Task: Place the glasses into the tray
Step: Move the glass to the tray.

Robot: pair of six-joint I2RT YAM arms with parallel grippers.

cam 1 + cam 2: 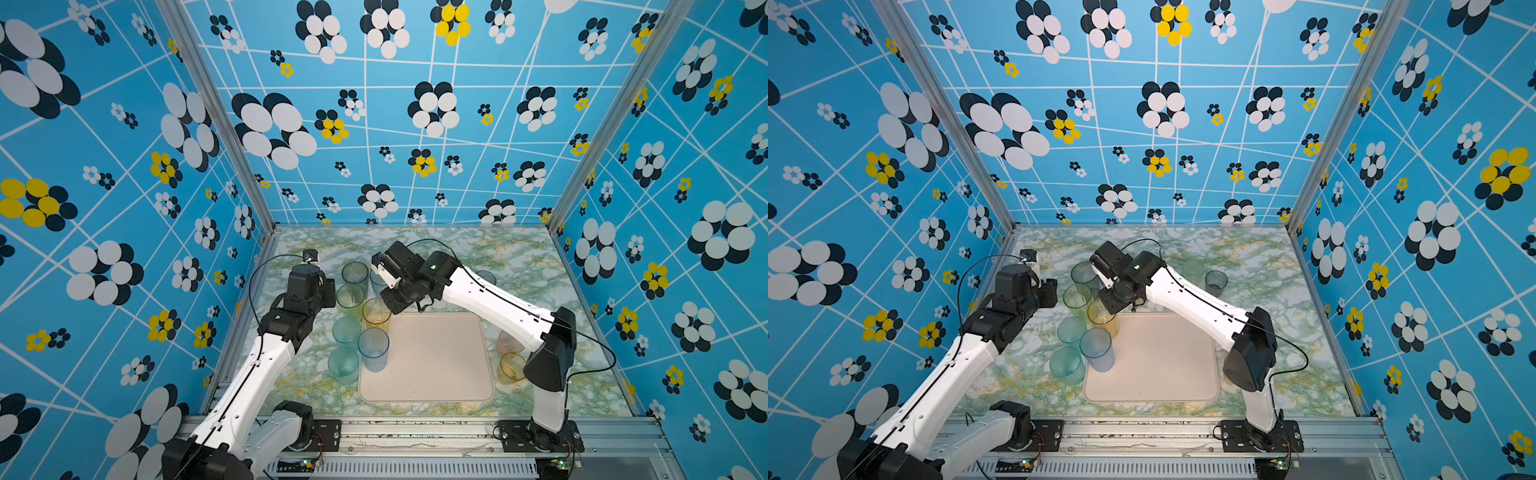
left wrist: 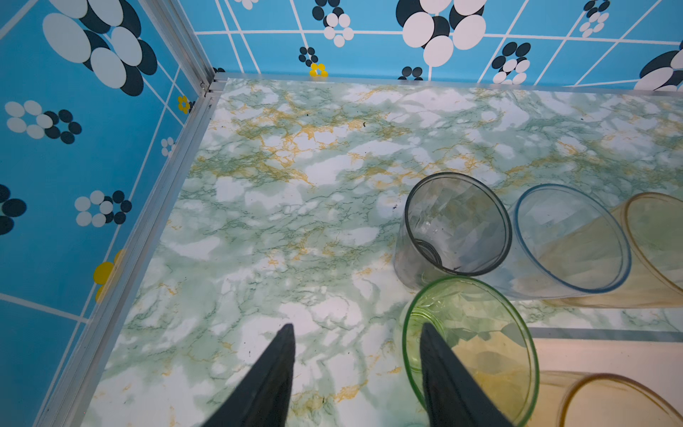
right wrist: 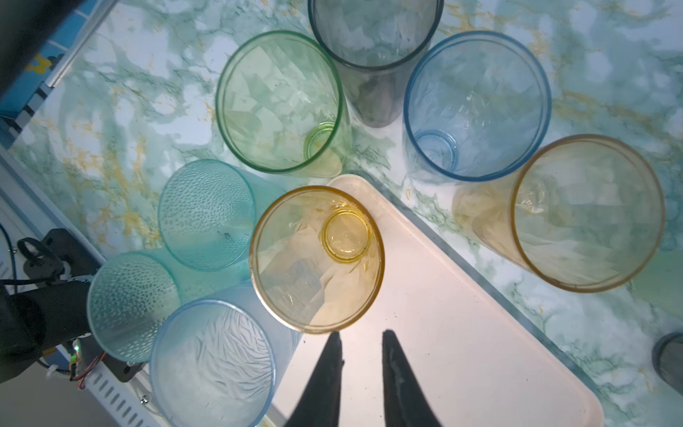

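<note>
The only markings I can find are small pale marks [image 1: 432,266] on the black housings of both arms, and they are too small to read.

The tray [image 1: 436,361] lies on the marbled table [image 1: 519,257] towards the front, between the two arm bases. A tall amber glass [image 3: 318,258] stands upright in its far left corner. A tall blue glass [image 1: 373,349] stands just inside its left rim, though I can barely see its base.

On the table left of the tray stand two teal dimpled glasses [image 1: 345,330], a green glass [image 2: 469,344] and a tall grey glass [image 2: 456,225]. Beside these are a second blue glass [image 2: 571,240] and a second amber glass [image 2: 650,251]. The wrist view cuts that amber one off, and in both top views the right wrist largely covers the pair.

Right of the tray, the right arm half hides a pink glass [image 1: 509,341] and a short amber glass [image 1: 512,366]. Farther back stands a short grey glass [image 1: 1216,283].

The right gripper [image 3: 360,334] hangs over the tray's corner. Its fingers are a narrow gap apart with nothing between them, the tips just short of the tall amber glass.

The left gripper [image 2: 356,327] is spread wide and holds nothing. One finger overlaps the green glass's rim, and I cannot tell whether it is inside the mouth or above it.
</note>
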